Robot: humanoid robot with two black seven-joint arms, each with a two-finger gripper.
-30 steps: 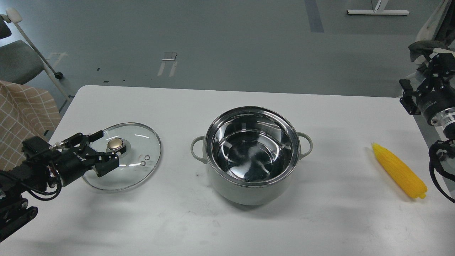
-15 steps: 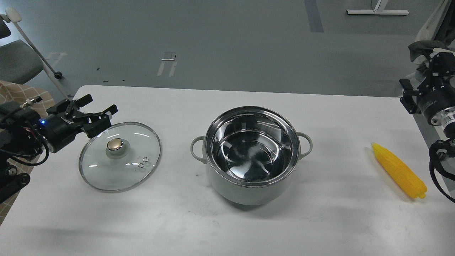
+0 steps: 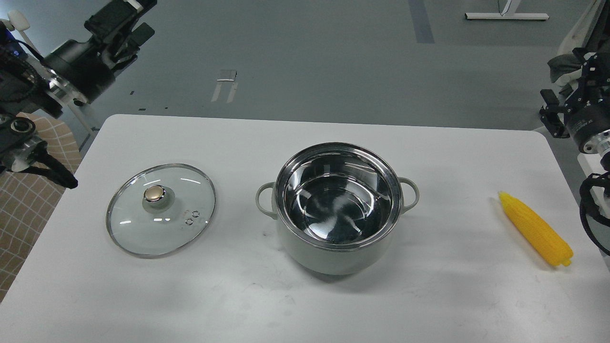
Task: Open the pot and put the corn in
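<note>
The pale grey-green pot [image 3: 337, 209] stands uncovered in the middle of the white table, its shiny steel inside empty. The yellow corn [image 3: 534, 228] lies on the table at the far right, pointed end towards the back. My left gripper [image 3: 136, 21] is raised high beyond the table's back left corner, empty, its fingers apart and partly cut off by the top edge. My right gripper [image 3: 579, 85] hangs at the right edge, above and behind the corn, dark and open, its fingers spread apart.
The clear glass lid [image 3: 161, 209] with a gold knob lies flat on the table left of the pot. A chair [image 3: 24, 76] and a checked cloth [image 3: 28, 209] are off the table's left side. A white table edge [image 3: 305, 121] runs along the back.
My left gripper has let go of the lid's knob and risen up and back, off the table to the top left. The lid stays flat. The right arm shifted slightly.
</note>
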